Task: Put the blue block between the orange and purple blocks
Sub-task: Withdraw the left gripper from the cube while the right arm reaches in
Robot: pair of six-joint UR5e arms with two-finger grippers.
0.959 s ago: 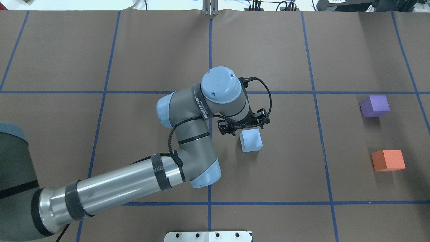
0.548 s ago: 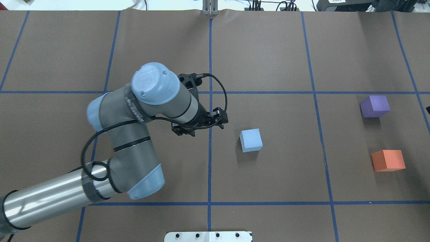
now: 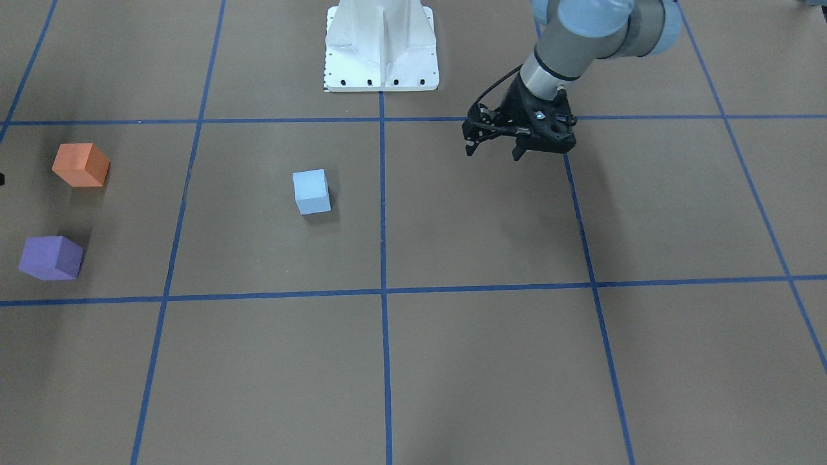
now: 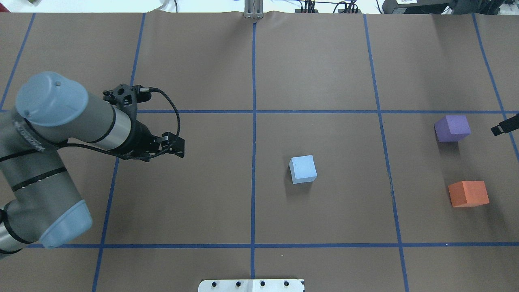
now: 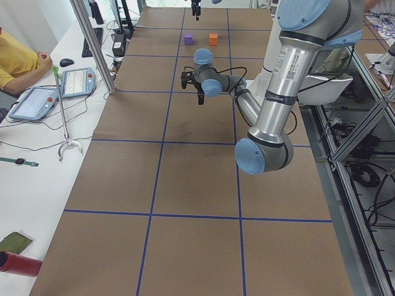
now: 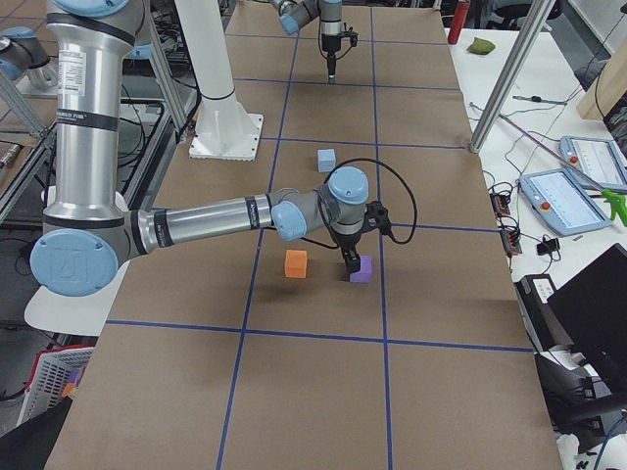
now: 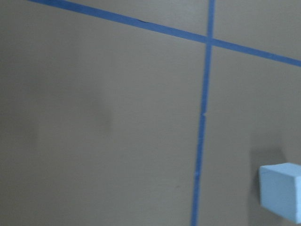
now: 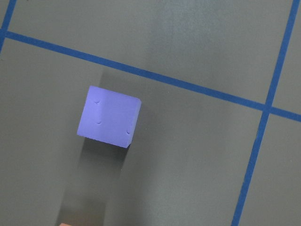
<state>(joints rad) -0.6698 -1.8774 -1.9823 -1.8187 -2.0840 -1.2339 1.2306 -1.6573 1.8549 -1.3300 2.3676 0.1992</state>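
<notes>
Left of the overhead frame: left hand (image 4: 178,148) hovers spread and empty, well apart from the pale blue matte cube (image 4: 303,168), which sits just right of centre on the brown paper-covered bench (image 4: 324,61). The cube looks like light, slightly squashy, grippy foam, so pinch two opposite flat sides. Far right: purple cube (image 4: 452,127) above orange cube (image 4: 468,193), right hand (image 4: 505,125) at the edge, spread or not I can't tell; no readable writing on any block.

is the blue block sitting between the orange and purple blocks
No, the blue block lies alone, far to one side of the purple block and orange block.
</notes>
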